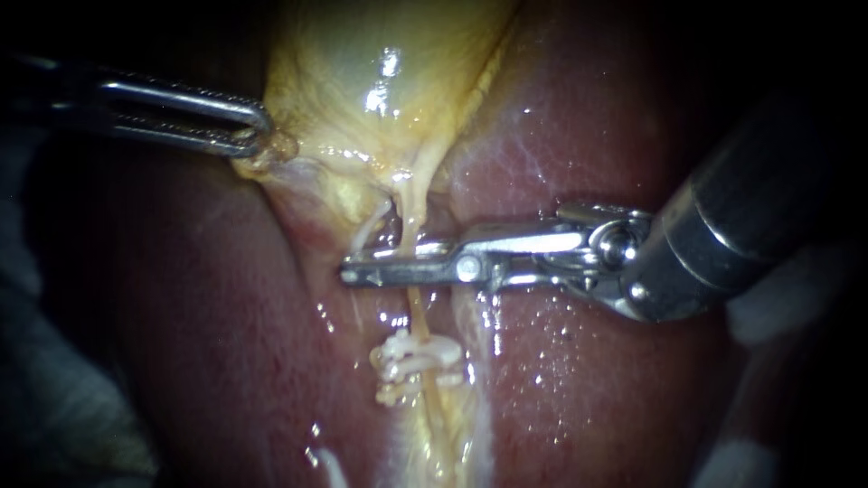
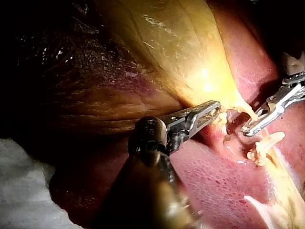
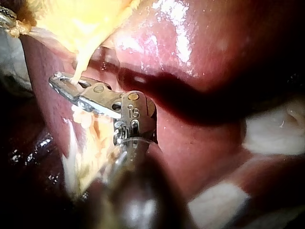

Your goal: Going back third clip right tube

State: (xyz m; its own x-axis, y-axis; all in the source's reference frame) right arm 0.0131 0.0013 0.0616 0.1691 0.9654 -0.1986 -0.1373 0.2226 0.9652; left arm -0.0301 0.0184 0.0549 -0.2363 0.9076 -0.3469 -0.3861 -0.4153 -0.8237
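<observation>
The gallbladder (image 1: pixel 362 72) is pale yellow and lies on the dark red liver (image 1: pixel 588 380). The left instrument (image 1: pixel 258 136) comes in beside the gallbladder and bites its low edge. Its jaws are closed tight on that yellow edge, one jaw on each side. A thin yellow string, the right tube (image 1: pixel 418 312), hangs down from the narrow end of the gallbladder and runs away from it over the liver. A thin white strand (image 1: pixel 372 224) hangs from the gallbladder too, just beside the right tube. The right instrument (image 1: pixel 362 271) reaches across the right tube a little way below the gallbladder. Its jaws are long and flat, and only a thin gap shows between them. The right tube goes behind the jaws there and comes out on the far side. I cannot tell if both jaws touch it. Farther from the gallbladder, past the jaws, small white clips (image 1: pixel 411 361) sit across the right tube in a tight bunch. I cannot tell how many there are. In the left wrist view the right instrument's tip (image 2: pixel 248 129) sits between the gallbladder and the clips (image 2: pixel 267 143), near both. The liver is wet and shiny all around.
</observation>
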